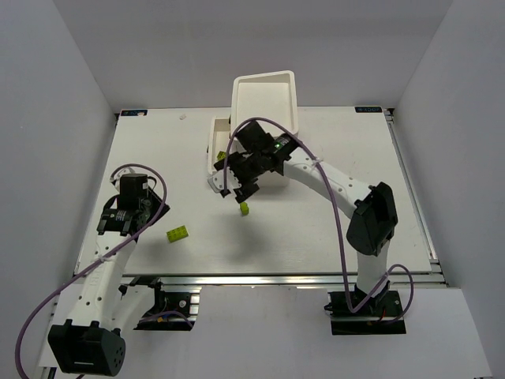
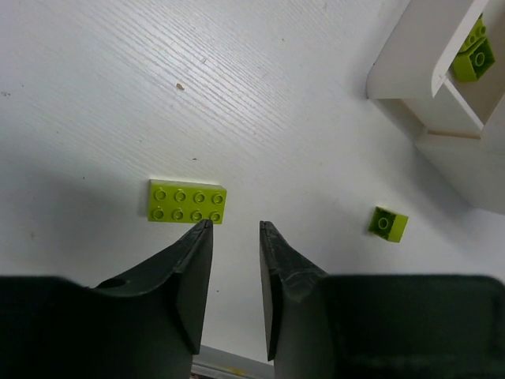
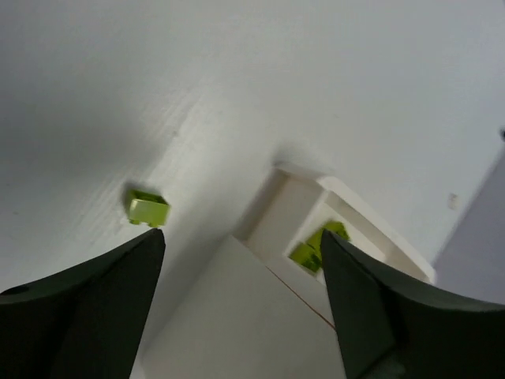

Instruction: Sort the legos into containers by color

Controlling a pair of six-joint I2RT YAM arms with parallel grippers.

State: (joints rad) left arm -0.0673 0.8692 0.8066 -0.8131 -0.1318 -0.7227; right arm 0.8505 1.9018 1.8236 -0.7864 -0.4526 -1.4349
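A lime eight-stud brick (image 2: 187,202) is located just ahead of the left gripper (image 2: 235,225), whose jaws are narrowly parted with nothing held. The right gripper (image 3: 241,233) is spread wide and empty, with a small lime brick (image 3: 147,208) just beyond one fingertip.

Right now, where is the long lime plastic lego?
The long lime lego lies on the table, left in the top view, between the left gripper and a small lime brick.

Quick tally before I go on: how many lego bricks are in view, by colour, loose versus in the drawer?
Lime yellow-green, loose on the white table: 2 (long eight-stud plastic brick, small plastic brick)
Lime yellow-green, in the open white plastic drawer: 2 lime bricks visible; more may be hidden
Dark green or purple: 0 in view
Total: 4
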